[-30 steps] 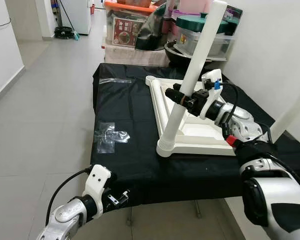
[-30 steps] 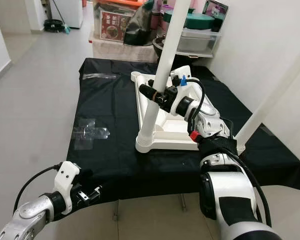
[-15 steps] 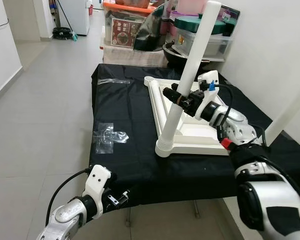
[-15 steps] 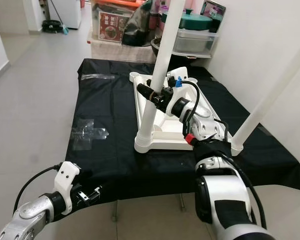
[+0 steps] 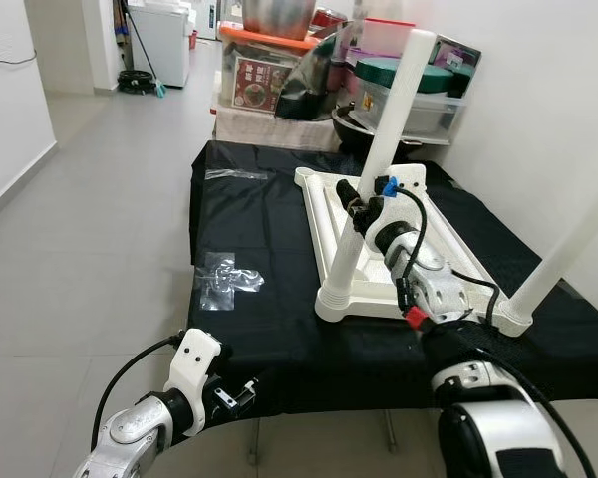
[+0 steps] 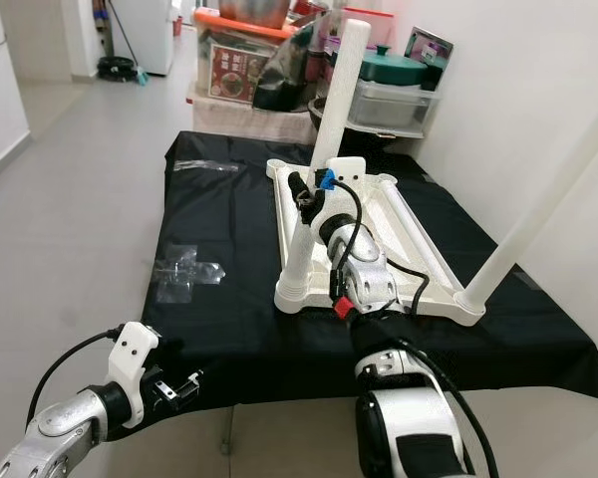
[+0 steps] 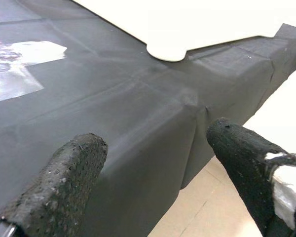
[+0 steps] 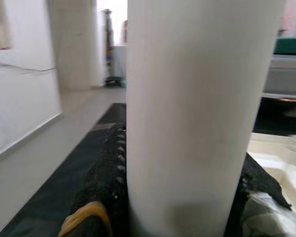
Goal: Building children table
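The left gripper (image 5: 241, 391) hangs low at the near left, just off the near edge of a black cloth (image 5: 269, 259) that covers the work surface. Its two black fingers (image 7: 64, 182) stand wide apart and hold nothing; in the left wrist view the draped cloth edge and the pale floor lie between them.

On the cloth, left of centre, lie crossed strips of clear tape. Another strip of clear tape (image 5: 235, 174) lies flat near the far left corner of the cloth.

To the right of centre, the white children's table top (image 5: 431, 269) lies upside down on the cloth, its ribbed underside facing up. A white round leg (image 5: 379, 169) stands in the near left corner socket (image 5: 337, 300) of the top and leans slightly to the right toward its upper end. The right gripper (image 5: 353, 202) reaches in from the near right across the top and grips this leg at roughly mid-height. In the right wrist view the leg (image 8: 197, 113) sits between the black fingers (image 8: 106, 182), which are pressed against both of its sides.

A second white leg (image 5: 570, 249) stands in the near right corner of the top and leans to the right.

Behind the far edge of the cloth stand stacked storage boxes (image 5: 264, 75) and a container with a green lid (image 5: 404, 72).
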Robot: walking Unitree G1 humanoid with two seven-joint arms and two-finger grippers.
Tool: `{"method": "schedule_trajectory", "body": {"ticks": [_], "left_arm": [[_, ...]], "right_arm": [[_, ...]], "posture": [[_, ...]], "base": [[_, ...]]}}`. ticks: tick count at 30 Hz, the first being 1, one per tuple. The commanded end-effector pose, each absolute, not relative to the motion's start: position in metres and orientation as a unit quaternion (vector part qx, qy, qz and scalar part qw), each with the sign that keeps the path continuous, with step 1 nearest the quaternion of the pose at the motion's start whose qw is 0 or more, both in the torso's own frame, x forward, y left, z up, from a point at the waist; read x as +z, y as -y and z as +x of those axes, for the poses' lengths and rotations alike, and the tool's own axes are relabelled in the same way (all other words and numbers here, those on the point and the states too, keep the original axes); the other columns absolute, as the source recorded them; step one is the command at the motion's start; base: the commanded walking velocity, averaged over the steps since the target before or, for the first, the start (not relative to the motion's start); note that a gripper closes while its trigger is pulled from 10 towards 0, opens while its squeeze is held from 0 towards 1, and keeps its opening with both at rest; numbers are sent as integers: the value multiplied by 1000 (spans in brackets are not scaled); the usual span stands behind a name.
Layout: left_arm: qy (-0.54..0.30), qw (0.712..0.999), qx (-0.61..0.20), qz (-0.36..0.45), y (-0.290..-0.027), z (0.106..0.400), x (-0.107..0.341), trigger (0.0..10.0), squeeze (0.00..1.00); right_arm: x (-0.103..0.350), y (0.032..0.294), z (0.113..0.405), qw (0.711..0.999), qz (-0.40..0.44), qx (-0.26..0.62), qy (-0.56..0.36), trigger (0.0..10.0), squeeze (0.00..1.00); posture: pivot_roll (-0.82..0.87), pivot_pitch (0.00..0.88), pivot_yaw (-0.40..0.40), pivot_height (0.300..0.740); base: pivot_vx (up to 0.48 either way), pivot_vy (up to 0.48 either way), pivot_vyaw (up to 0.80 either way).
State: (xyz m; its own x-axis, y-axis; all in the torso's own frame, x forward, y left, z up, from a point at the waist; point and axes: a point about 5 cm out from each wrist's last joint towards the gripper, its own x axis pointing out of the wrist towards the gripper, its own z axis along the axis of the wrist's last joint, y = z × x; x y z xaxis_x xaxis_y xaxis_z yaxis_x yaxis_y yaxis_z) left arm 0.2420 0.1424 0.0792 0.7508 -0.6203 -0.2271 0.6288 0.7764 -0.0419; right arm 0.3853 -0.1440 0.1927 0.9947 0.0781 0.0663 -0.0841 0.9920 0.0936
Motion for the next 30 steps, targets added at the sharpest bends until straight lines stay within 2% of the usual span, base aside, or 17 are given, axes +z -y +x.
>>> {"method": "schedule_trajectory", "body": {"ticks": [1,3,9,13,15,18,19,22,30], "left_arm": [[-113,936,-333,15,-141,242,80,10000,0],[-113,936,-333,15,-141,242,80,10000,0],[-111,939,-326,15,-142,244,80,10000,0],[-111,939,-325,14,-141,244,80,10000,0],[-111,939,-325,14,-141,244,80,10000,0],[-111,939,-324,14,-141,244,80,10000,0],[-112,940,-323,13,-142,244,80,10000,0],[-113,940,-322,13,-141,243,79,10000,0],[-113,939,-324,8,-138,243,78,10000,0]], "right_arm": [[117,168,363,991,15,-60,-120,0,0],[117,168,363,991,15,-60,-120,0,0],[112,164,355,980,52,-150,-122,0,0],[110,143,358,981,48,-121,-142,0,0],[110,143,358,981,48,-121,-142,0,0],[109,132,359,983,43,-94,-152,0,0],[109,124,362,984,45,-52,-164,0,0],[114,119,366,986,32,-4,-163,0,0],[146,132,389,977,-6,126,-171,0,0]], "posture": [[40,0,-149,740],[40,0,-149,740],[40,0,-153,740],[40,0,-156,740],[40,0,-156,740],[40,0,-156,740],[44,0,-164,740],[42,0,-166,740],[31,0,-174,740]], "base": [[0,0,0],[0,0,0],[0,0,0],[0,0,0],[0,0,0],[0,0,0],[0,0,0],[0,0,0],[0,0,0]]}}
